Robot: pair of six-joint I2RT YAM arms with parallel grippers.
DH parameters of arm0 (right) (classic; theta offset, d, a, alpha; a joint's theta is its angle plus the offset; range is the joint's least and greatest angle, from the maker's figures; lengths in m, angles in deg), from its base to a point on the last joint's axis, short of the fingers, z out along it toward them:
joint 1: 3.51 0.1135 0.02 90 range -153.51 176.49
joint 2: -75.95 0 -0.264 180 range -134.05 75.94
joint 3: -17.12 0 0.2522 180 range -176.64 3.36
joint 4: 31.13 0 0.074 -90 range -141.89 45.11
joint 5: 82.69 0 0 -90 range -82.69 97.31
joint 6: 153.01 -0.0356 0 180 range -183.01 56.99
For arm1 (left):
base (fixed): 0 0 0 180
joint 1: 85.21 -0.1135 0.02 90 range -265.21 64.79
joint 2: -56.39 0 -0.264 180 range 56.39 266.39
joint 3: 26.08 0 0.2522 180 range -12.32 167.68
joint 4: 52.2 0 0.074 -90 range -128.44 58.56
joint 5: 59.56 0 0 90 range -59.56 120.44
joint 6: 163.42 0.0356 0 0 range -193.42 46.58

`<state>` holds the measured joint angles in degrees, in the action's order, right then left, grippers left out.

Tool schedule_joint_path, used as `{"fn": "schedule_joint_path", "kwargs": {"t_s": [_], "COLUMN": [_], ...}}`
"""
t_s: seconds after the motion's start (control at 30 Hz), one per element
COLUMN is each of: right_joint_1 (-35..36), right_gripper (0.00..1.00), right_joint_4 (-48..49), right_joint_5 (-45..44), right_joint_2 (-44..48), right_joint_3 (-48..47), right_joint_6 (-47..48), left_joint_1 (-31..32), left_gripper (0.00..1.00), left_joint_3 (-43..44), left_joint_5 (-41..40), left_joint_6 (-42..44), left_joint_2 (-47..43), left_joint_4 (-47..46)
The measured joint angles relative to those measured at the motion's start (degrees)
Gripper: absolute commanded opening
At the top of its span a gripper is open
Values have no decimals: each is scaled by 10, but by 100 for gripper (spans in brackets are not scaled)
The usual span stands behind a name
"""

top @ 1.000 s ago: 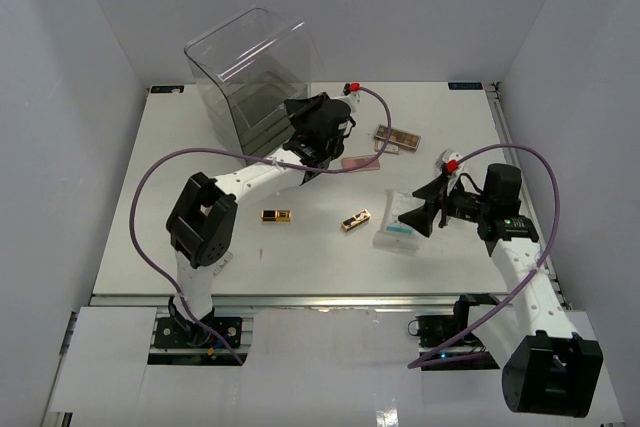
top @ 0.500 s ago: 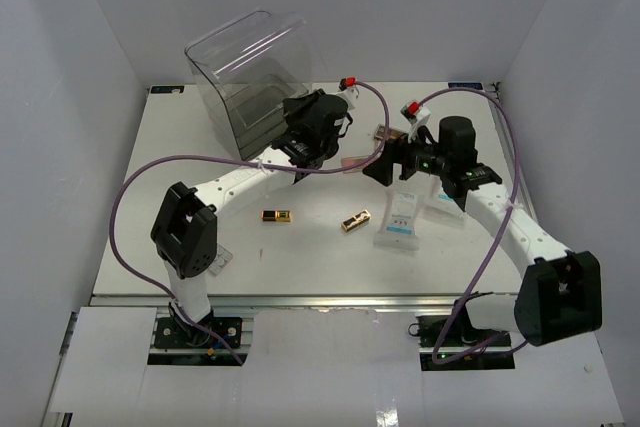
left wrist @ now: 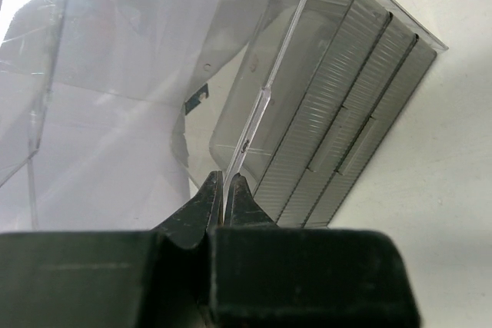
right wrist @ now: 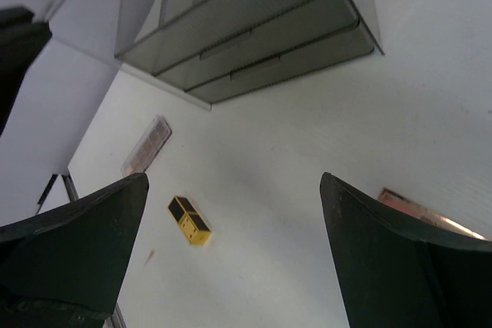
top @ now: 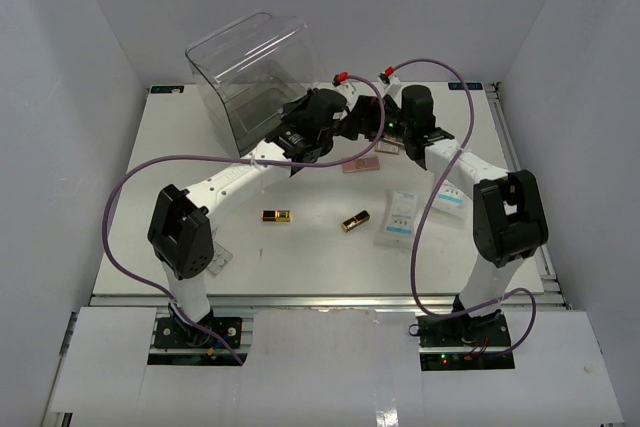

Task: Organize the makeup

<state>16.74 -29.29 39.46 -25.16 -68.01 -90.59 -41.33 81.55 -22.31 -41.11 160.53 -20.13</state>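
The drawer box (top: 250,72) shows three grey drawers (left wrist: 330,136), all closed, their contents hidden. The left tool (left wrist: 225,190) is pinched tight on the box's thin clear wall. The right tool (right wrist: 234,177) gapes wide beside the box, gripping nothing. On the counter (top: 300,257) in front of the box lie two gold-black cases (top: 277,215), two white-teal packets (top: 400,217) and one pink palette (top: 361,163).

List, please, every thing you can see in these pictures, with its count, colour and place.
clear box: 1, transparent with grey drawers, far left of table
clear lid: 1, transparent, tilted up on the box
pink palette: 1, pink, centre
brown palette: 1, brown, partly under right arm
gold-black cases: 2, centre, apart
white-teal packets: 2, right of centre
pale flat palette: 1, beside left arm
left gripper: shut on clear lid
right gripper: open, empty, near drawers
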Motion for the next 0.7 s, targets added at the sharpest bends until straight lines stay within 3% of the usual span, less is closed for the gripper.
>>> {"fn": "schedule_joint_path", "kwargs": {"t_s": [0.33, 0.7], "right_joint_1": [24, 57], "right_gripper": [99, 99], "right_joint_4": [22, 77], "right_joint_5": [-44, -65], "right_joint_2": [-169, -204], "right_joint_3": [-193, -203], "right_joint_6": [-87, -196], "left_joint_1": [-14, -22], "left_gripper": [0, 0], "left_joint_3": [24, 47], "left_joint_5": [47, 76], "left_joint_6": [-75, -122], "left_joint_2": [-4, -7], "left_joint_4": [73, 114]}}
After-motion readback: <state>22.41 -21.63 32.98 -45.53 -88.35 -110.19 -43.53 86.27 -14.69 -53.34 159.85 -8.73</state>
